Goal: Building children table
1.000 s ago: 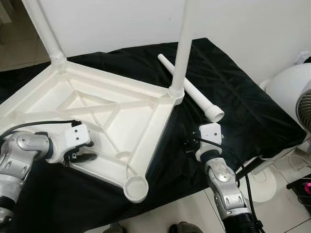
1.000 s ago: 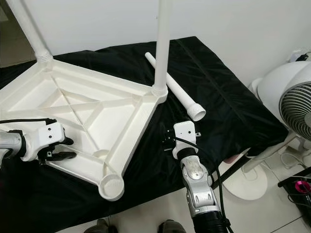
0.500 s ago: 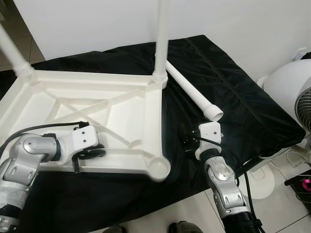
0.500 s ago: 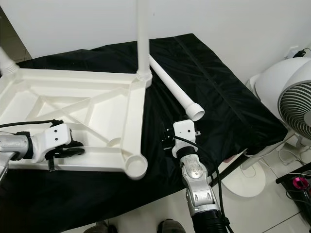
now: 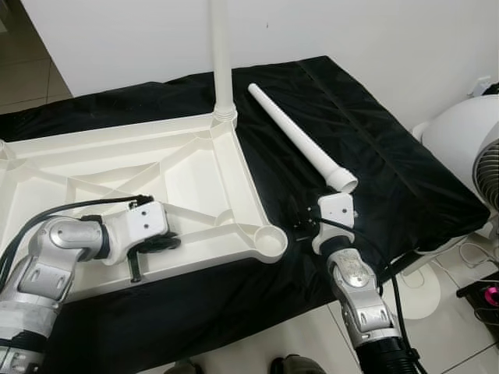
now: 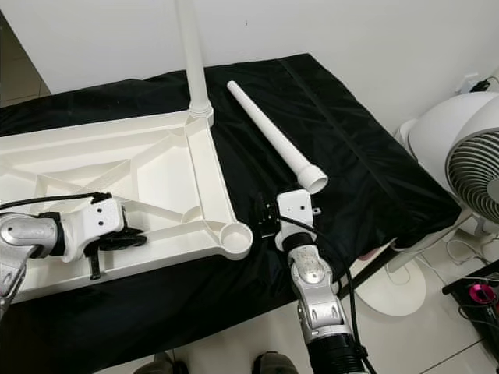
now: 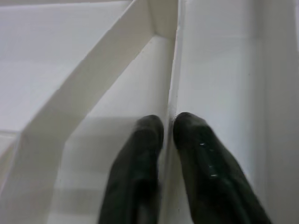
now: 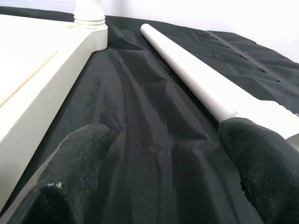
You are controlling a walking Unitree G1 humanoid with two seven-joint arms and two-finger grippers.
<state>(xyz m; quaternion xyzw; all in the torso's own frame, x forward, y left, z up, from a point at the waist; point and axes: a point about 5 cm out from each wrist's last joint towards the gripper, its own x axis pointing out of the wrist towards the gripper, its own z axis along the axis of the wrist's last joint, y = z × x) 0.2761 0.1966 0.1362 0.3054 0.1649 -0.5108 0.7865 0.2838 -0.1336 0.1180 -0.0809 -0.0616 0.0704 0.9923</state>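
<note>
The white table top [image 5: 93,167] lies upside down on a black cloth [image 5: 366,148]. One white leg [image 5: 221,62] stands upright in its far corner. The near corner holds an empty round socket [image 5: 270,243]. A loose white leg [image 5: 300,140] lies on the cloth to the right, its wide end toward me. My left gripper [image 5: 160,245] is shut on a thin rib [image 7: 174,70] of the table top's underside. My right gripper [image 5: 300,227] rests open on the cloth between the socket corner and the loose leg's wide end, with nothing held between its fingers [image 8: 88,140].
A white fan [image 5: 468,156] stands on the floor at the right, close to the cloth's edge. A white wall [image 5: 374,31] runs behind the work surface. Tiled floor [image 5: 304,343] lies below the near edge, with cables and a pink object [image 5: 491,300] at the far right.
The table top has turned on the cloth in my left gripper's hold: its socket corner swung right toward my right gripper, and the upright leg moved left. The loose leg and right gripper stayed put.
</note>
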